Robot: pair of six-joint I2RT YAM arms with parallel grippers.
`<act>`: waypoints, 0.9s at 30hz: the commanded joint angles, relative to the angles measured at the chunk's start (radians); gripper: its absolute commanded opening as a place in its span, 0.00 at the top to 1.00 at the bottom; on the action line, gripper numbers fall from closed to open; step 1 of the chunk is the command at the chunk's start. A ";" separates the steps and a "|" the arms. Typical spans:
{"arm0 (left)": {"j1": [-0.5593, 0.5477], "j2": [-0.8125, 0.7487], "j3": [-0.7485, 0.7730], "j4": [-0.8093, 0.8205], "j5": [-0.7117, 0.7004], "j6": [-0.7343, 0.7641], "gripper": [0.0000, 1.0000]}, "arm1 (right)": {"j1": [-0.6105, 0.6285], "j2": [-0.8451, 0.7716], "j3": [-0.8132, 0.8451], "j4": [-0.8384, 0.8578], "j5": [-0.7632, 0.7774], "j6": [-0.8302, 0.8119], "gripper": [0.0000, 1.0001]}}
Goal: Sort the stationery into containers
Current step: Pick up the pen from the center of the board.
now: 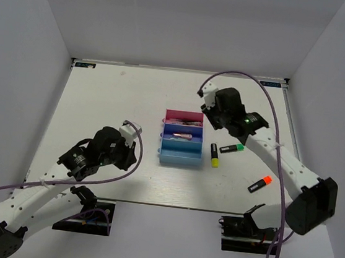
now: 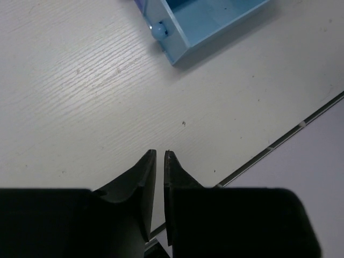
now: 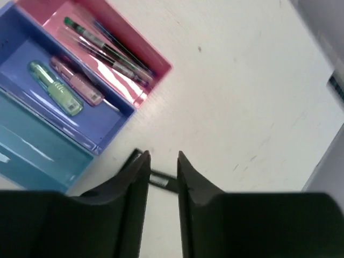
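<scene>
Nearest the lens in the left wrist view, the left gripper (image 2: 159, 156) hangs well above the bare white table (image 2: 97, 91) with its two black fingers pressed almost together and nothing between them. One corner of the light blue tray (image 2: 209, 21) shows at the top of that view, well apart from the fingertips.

From above, three joined trays sit in a row at mid-table: the pink tray (image 1: 174, 112) farthest from the arm bases, the dark blue tray (image 1: 197, 130) in the middle, and the light blue one nearest. Thin dark pens (image 3: 107, 51) lie in the pink tray; a pink stick (image 3: 78, 86) and a mint-green stick (image 3: 54, 88) lie side by side in the dark blue one.

The right gripper (image 3: 161, 156) hovers beside the pink tray's right end, its fingers parted. A dark object (image 3: 161, 180) shows across the gap below them, possibly a highlighter on the table; contact cannot be judged.

Right of the trays lie a yellow-capped highlighter (image 1: 214, 155), a green-capped highlighter (image 1: 232, 149) near it, and an orange-capped highlighter (image 1: 259, 184) farther right.
</scene>
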 commanded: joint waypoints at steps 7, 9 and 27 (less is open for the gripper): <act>0.007 0.044 0.115 -0.073 0.081 0.078 0.31 | -0.253 -0.363 -0.308 -0.231 -0.287 -0.363 0.27; 0.007 0.031 0.098 -0.068 0.095 0.086 0.27 | -0.330 -0.415 -0.342 -0.297 -0.327 -0.489 0.27; 0.014 -0.097 -0.034 -0.061 0.088 0.129 0.23 | -0.618 -0.195 -0.281 -0.216 -0.621 -0.698 0.26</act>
